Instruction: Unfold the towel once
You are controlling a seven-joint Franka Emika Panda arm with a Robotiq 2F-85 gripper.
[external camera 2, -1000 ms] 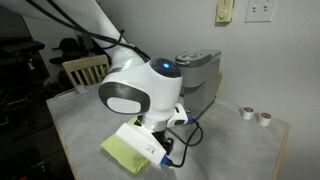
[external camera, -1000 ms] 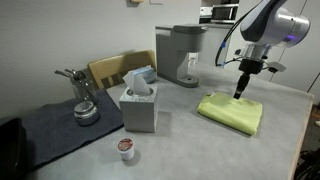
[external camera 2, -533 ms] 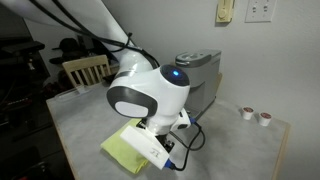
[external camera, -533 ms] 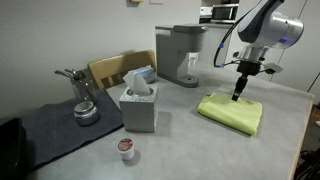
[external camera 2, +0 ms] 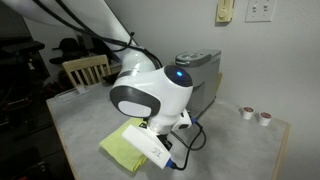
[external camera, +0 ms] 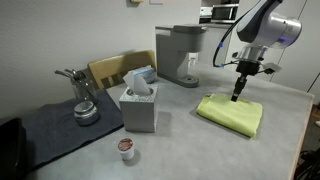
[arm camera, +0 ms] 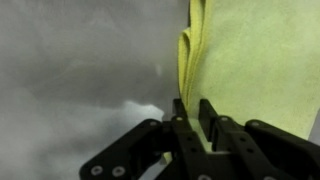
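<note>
The lime yellow-green towel (external camera: 232, 112) lies folded on the grey table, right of the tissue box. My gripper (external camera: 236, 97) stands upright on its far edge. In the wrist view the towel (arm camera: 250, 60) fills the right side, with its folded layers showing along the left border. The gripper (arm camera: 192, 108) has its two fingers drawn close together, with a strip of that edge pinched between them. In an exterior view the towel (external camera 2: 122, 150) shows below the arm's bulky wrist, which hides the fingers.
A tissue box (external camera: 138, 105) stands mid-table. A coffee machine (external camera: 180, 55) is at the back, a metal pot (external camera: 82, 100) sits on a dark cloth mat (external camera: 50, 128), and a small pod cup (external camera: 125, 149) is near the front. Two pods (external camera 2: 255, 115) lie apart. A wooden chair (external camera: 115, 68) stands behind.
The fingers have closed from wide apart onto the towel's edge. The arm has stayed almost in place over that edge.
</note>
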